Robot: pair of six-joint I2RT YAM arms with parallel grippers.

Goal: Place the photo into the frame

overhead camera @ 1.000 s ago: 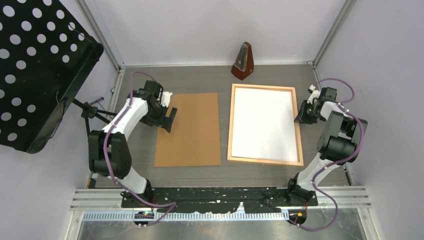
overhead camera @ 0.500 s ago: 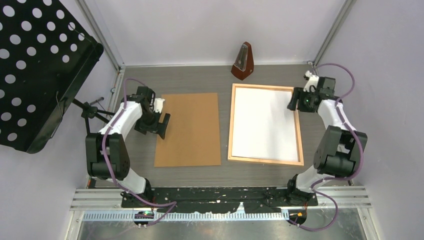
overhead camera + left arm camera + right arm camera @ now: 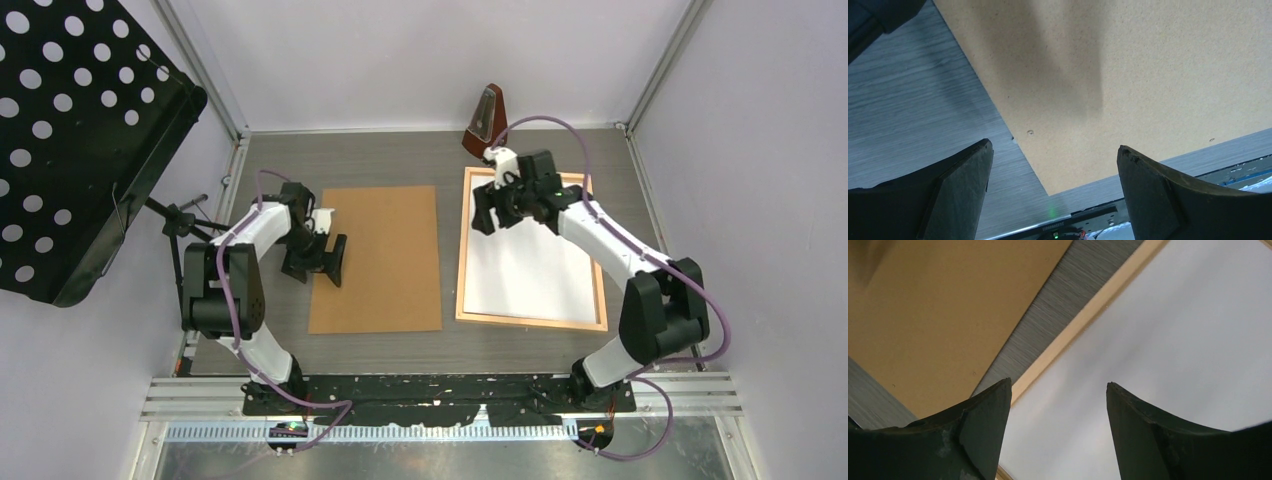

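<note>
Centre left, the left gripper (image 3: 1053,146) hangs spread and empty over the flat brown backing board (image 3: 380,255). To its right, the white-backed rectangular photo (image 3: 530,270) already lies inside the thin light-wood frame (image 3: 461,270), but the backing board still lies outside it. The right gripper (image 3: 1058,383), spread and empty, hovers at its upper left.

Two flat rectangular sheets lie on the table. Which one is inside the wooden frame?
The white one on the right: the photo, white side up, sits within the frame. The brown board beside it lies bare on the table.
</note>
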